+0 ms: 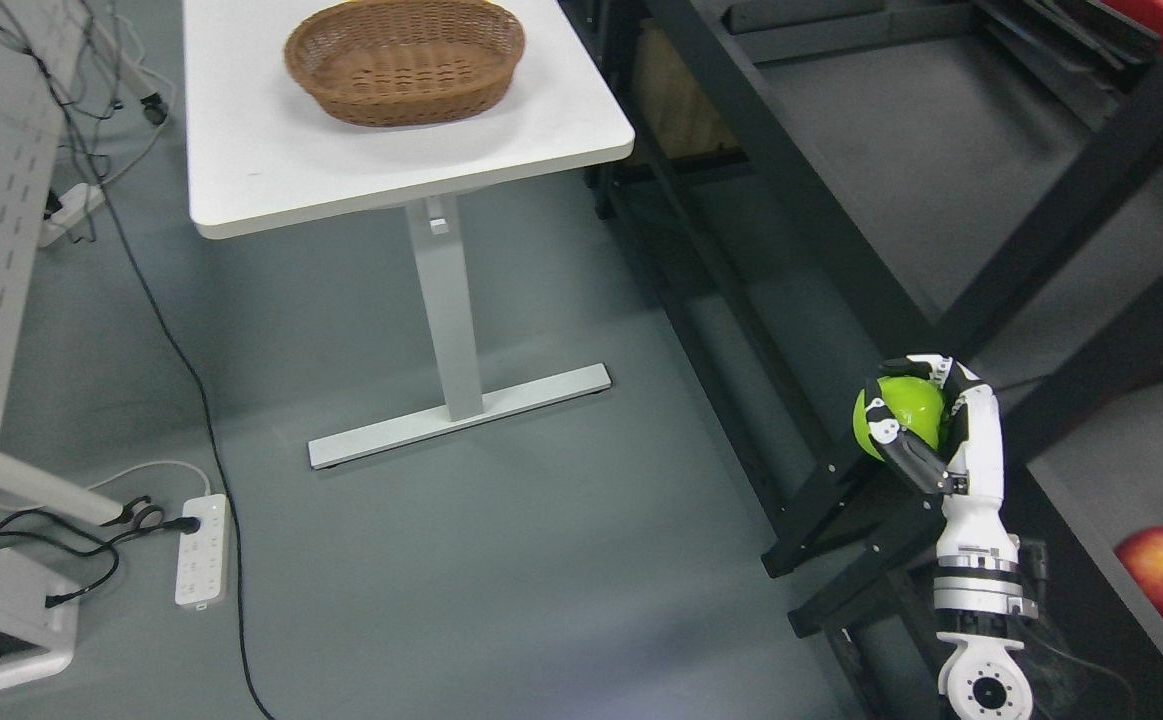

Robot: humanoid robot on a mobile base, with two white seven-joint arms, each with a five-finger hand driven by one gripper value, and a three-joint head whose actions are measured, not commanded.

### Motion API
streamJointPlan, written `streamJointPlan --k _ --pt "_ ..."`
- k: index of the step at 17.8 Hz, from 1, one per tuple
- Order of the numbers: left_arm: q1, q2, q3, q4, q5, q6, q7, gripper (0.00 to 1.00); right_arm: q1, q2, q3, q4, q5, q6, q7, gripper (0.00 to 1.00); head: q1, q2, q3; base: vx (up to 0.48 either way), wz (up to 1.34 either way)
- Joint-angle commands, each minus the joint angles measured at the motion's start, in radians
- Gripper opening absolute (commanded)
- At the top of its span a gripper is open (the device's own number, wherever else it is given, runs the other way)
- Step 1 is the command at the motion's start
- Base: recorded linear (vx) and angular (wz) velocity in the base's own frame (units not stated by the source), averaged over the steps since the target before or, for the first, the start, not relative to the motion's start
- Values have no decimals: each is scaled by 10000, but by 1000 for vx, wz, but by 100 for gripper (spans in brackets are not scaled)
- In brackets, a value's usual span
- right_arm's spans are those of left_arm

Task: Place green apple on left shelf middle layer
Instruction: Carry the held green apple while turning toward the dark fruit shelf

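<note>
Green apple [899, 412] sits clamped in the right robot hand [916, 425] beside the black shelf [841, 260], apparently mid-carry; next it likely must reach over the middle layer and release.

Grey floor [541, 560], white table [271, 170], wicker basket [405, 62], cables [181, 360].
</note>
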Motion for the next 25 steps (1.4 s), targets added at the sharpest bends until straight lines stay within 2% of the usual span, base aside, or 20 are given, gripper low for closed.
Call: streamJointPlan --k 1,25 --pt "0 175 0 0 0 3 1 100 -22 -174 20 5 3 10 8 0 0 0 0 -120 -698" --pt "0 175 0 0 0 3 1 100 -53 -174 -72 20 3 163 -23 0 0 0 0 -11 -472"
